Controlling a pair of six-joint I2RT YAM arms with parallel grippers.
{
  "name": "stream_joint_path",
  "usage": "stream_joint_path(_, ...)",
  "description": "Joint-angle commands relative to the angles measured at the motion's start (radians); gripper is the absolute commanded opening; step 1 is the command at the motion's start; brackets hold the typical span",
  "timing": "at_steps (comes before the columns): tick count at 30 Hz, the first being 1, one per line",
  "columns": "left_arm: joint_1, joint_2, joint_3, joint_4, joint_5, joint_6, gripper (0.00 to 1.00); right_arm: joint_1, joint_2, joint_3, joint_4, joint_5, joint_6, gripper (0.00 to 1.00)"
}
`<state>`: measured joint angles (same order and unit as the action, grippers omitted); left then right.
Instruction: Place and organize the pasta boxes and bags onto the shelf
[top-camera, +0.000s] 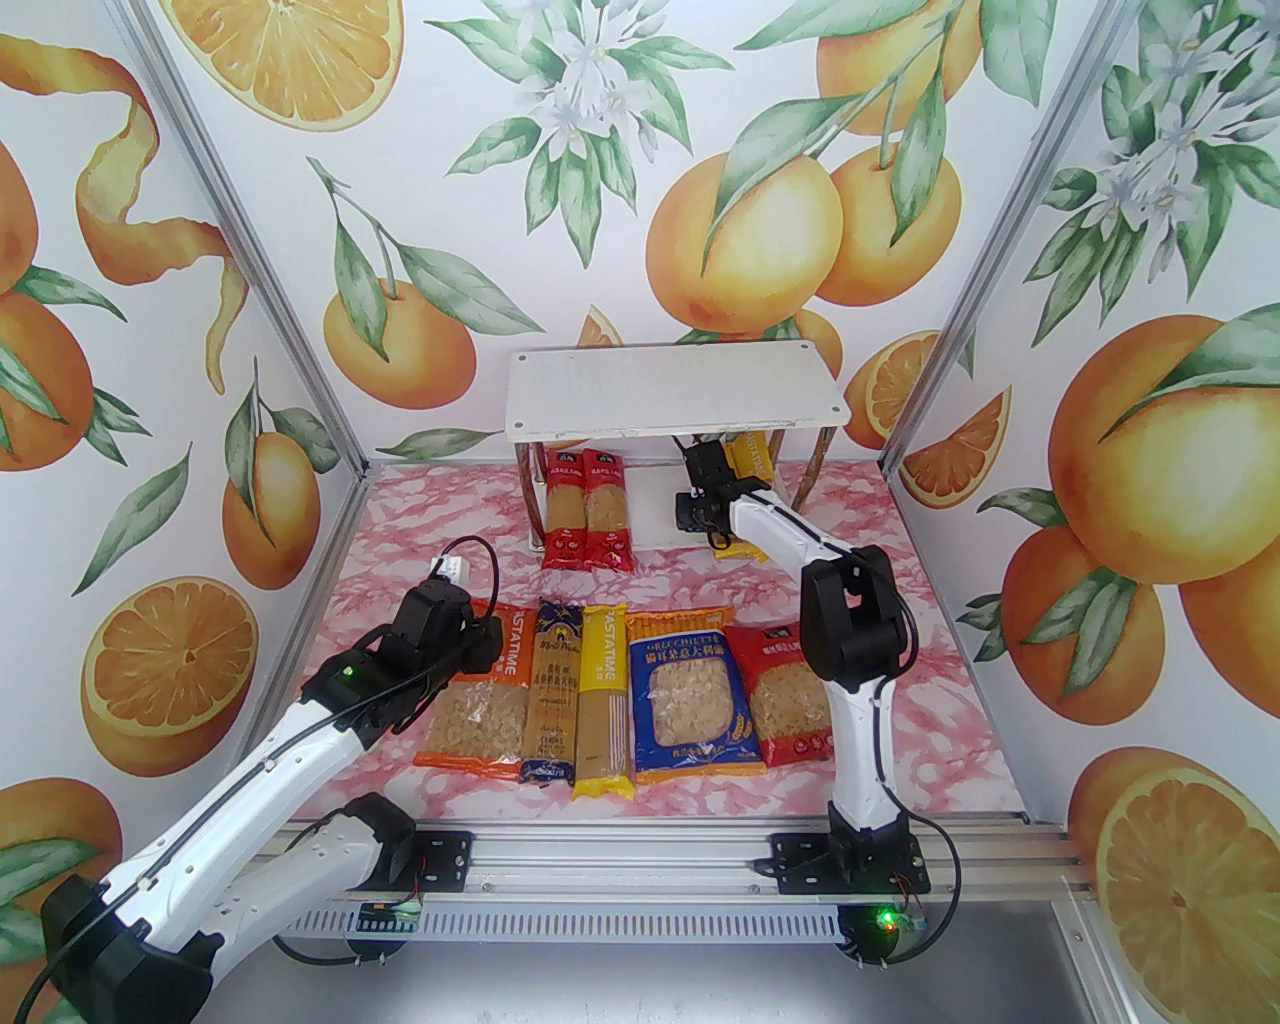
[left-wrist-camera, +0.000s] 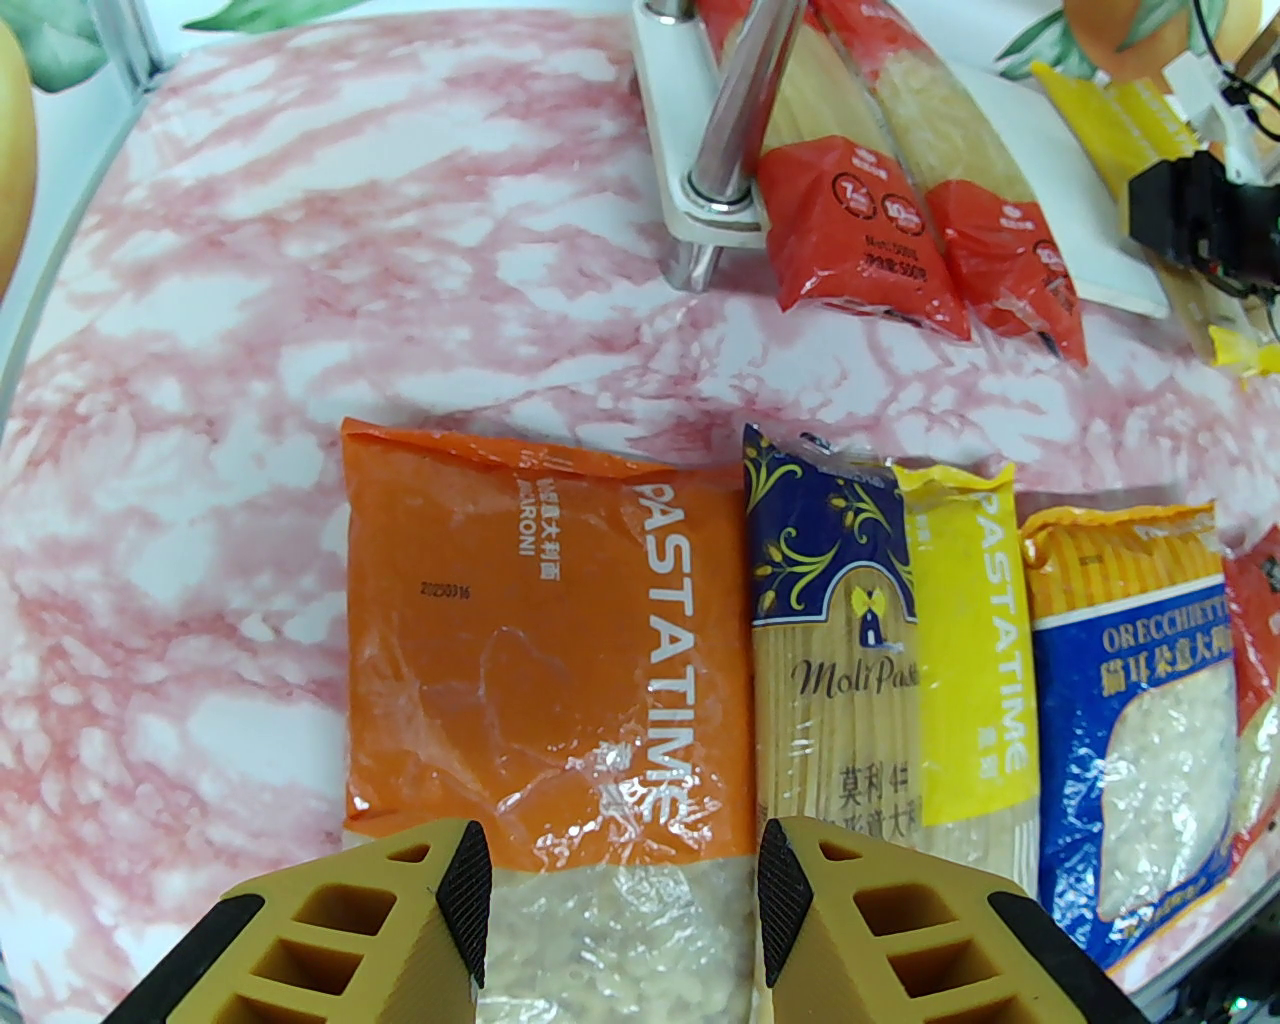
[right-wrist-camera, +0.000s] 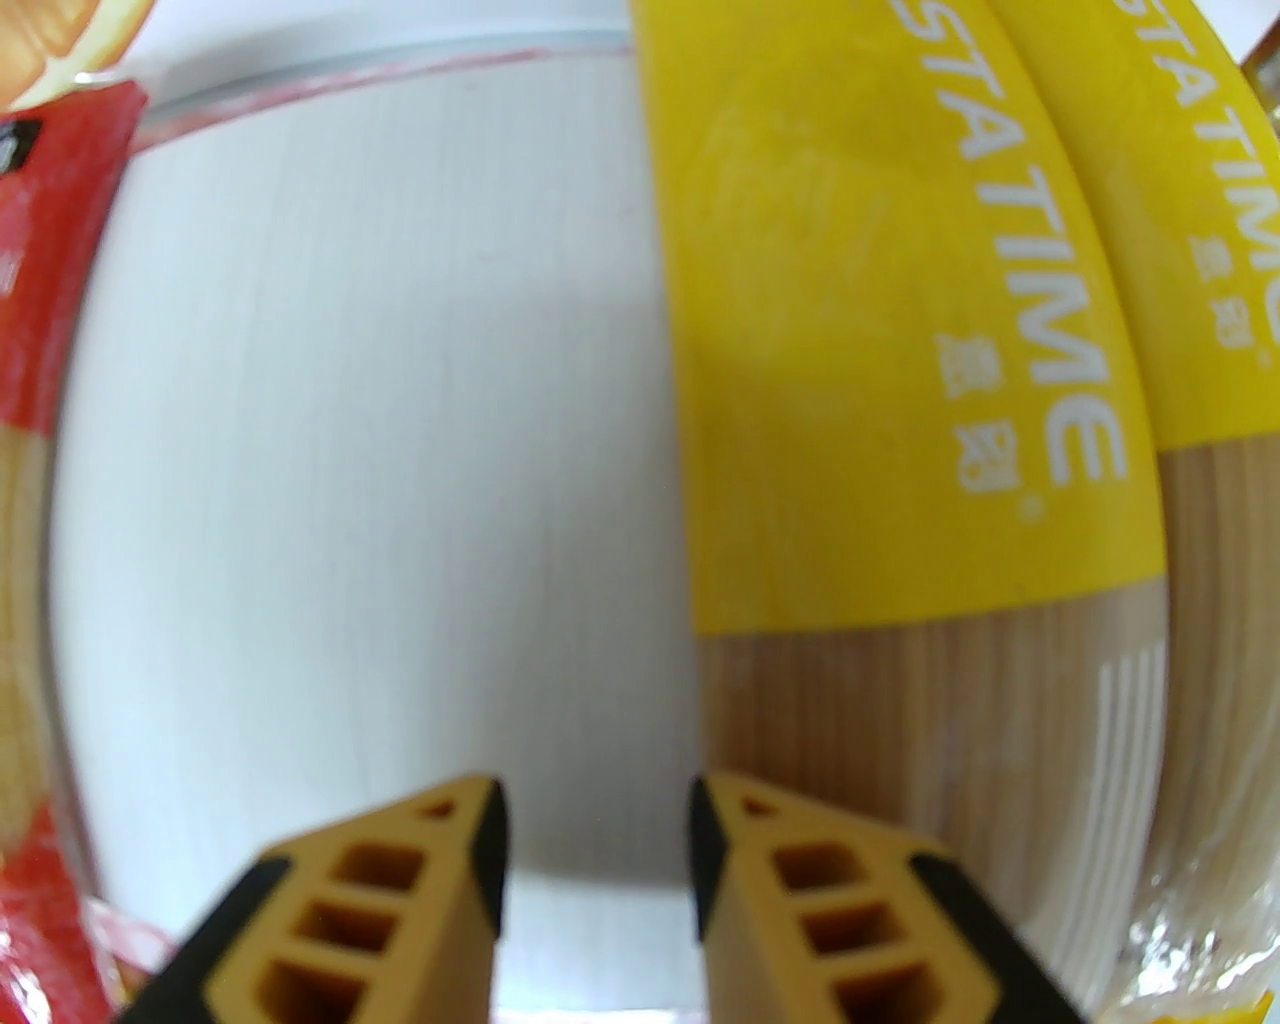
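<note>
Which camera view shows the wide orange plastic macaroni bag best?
The left wrist view: the orange bag lies close below the camera, its PASTATIME print readable. In the top external view the left arm covers its far left corner.

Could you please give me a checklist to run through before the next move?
1. Right gripper open and empty over the shelf's lower board: ok.
2. Two yellow packs lying side by side on that board: ok.
3. Two red packs fully on the board: not ok, their ends overhang the front edge.
4. Left gripper open, lined up over the orange bag: ok.
5. Left gripper touching the bag: cannot tell.
6. All packs shelved: not ok, five lie on the table.
</note>
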<state>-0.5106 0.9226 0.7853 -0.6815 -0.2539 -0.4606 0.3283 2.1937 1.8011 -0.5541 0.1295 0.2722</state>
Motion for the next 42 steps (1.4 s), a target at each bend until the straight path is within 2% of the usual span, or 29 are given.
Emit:
stream_joint_path(1,0.006,-0.013,0.032,0.002,-0.001,0.016,0.5,-0.033,0.037,0.004,-0.057,0.003,0.004,0.38)
stream_joint_path(6,0.006,-0.016,0.029,0.0,-0.004,0.014,0.51,-0.031,-0.024,-0.078,0.051,-0.141,-0.005,0.4)
stream_joint_path(11,0.006,-0.019,0.02,0.002,-0.008,0.019,0.53,-0.026,-0.112,-0.175,0.14,-0.193,-0.008,0.52)
stream_joint_path(18,0.006,-0.014,0.016,0.02,-0.007,0.024,0.53,0.009,-0.232,-0.24,0.141,-0.168,-0.045,0.54)
stream_joint_path(25,0.006,-0.021,-0.006,0.034,0.004,0.017,0.53,0.078,-0.441,-0.423,0.085,-0.083,-0.024,0.55)
stream_joint_path(29,0.005,-0.01,-0.022,0.049,0.024,0.013,0.55,0.178,-0.62,-0.594,0.048,-0.018,0.037,0.54)
stream_joint_path(34,0.008,0.02,-0.029,0.067,0.057,0.01,0.56,0.395,-0.8,-0.75,-0.054,0.044,0.208,0.55)
stream_joint_path(39,0.009,0.007,-0.038,0.078,0.042,0.008,0.57,0.584,-0.851,-0.857,-0.023,0.036,0.461,0.58)
stream_joint_path(42,0.01,0.005,-0.037,0.081,0.046,0.01,0.58,0.613,-0.845,-0.876,0.001,0.032,0.509,0.59)
